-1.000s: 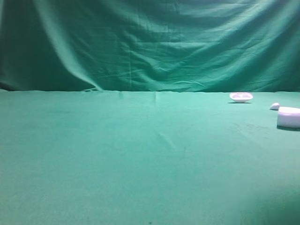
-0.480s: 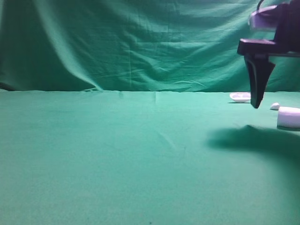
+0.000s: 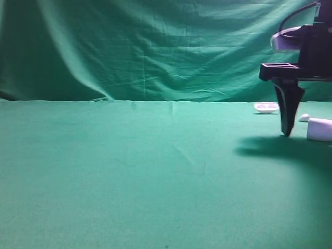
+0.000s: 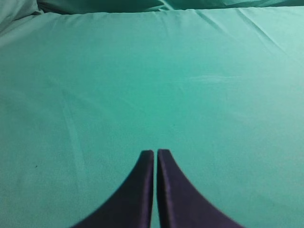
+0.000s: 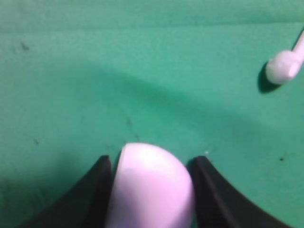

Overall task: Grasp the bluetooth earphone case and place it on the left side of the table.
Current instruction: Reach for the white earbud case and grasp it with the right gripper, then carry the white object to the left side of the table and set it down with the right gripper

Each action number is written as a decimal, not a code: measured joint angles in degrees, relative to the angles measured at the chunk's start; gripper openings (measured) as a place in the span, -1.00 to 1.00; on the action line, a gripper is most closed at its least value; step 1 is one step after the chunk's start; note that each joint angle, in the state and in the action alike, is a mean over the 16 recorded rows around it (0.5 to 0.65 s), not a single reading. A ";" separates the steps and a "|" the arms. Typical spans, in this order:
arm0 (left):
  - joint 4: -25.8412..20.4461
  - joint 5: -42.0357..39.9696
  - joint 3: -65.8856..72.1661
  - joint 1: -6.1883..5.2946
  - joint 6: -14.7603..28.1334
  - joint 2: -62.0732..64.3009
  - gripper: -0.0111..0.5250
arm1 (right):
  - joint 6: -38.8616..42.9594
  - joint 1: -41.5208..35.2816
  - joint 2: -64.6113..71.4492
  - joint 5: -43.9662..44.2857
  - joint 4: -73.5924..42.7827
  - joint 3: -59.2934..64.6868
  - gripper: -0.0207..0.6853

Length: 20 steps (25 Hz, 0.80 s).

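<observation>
right wrist view: the right gripper stands with its dark fingers spread just wide enough to straddle the white earphone case, which sits between them on the green table; actual contact cannot be made out. from the high view, the case rests at the far right edge of the table, with the gripper low beside it. the grasp looks best made by closing squarely on the case's flat sides, low enough that the glossy shell does not slip. a loose earbud lies well apart from the case. a shallow white dish sits farther back; its contents are unclear. the left gripper hangs pinched together over bare cloth.
</observation>
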 joint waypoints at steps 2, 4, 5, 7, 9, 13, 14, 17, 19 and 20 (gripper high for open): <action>0.00 0.00 0.00 0.00 0.00 0.00 -0.96 | -0.35 1.47 0.02 0.88 -0.02 -3.37 -0.03; 0.00 0.00 0.00 0.00 0.00 0.00 -0.96 | -0.94 3.51 0.42 1.65 0.15 -7.63 -0.04; 0.00 0.00 0.00 0.00 0.00 0.00 -0.96 | -1.30 4.74 0.81 1.98 0.29 -10.04 -0.04; 0.00 0.00 0.00 0.00 0.00 0.00 -0.96 | -2.10 7.55 2.04 2.57 0.63 -15.41 -0.04; 0.00 0.00 0.00 0.00 0.00 0.00 -0.96 | -3.02 10.81 3.95 2.97 1.00 -21.25 -0.04; 0.00 0.00 0.00 0.00 0.00 0.00 -0.96 | -5.17 18.17 9.68 2.98 1.74 -32.95 -0.04; 0.00 0.00 0.00 0.00 0.00 0.00 -0.96 | -5.67 20.02 11.44 2.78 1.90 -35.66 -0.04; 0.00 0.00 0.00 0.00 0.00 0.00 -0.96 | -7.04 25.23 17.13 1.52 2.33 -42.73 -0.04; 0.00 0.00 0.00 0.00 0.00 0.00 -0.96 | -7.90 28.22 20.96 0.12 2.68 -46.37 -0.04; 0.00 0.00 0.00 0.00 0.00 0.00 -0.96 | -8.29 29.57 22.78 -0.67 2.86 -47.87 -0.04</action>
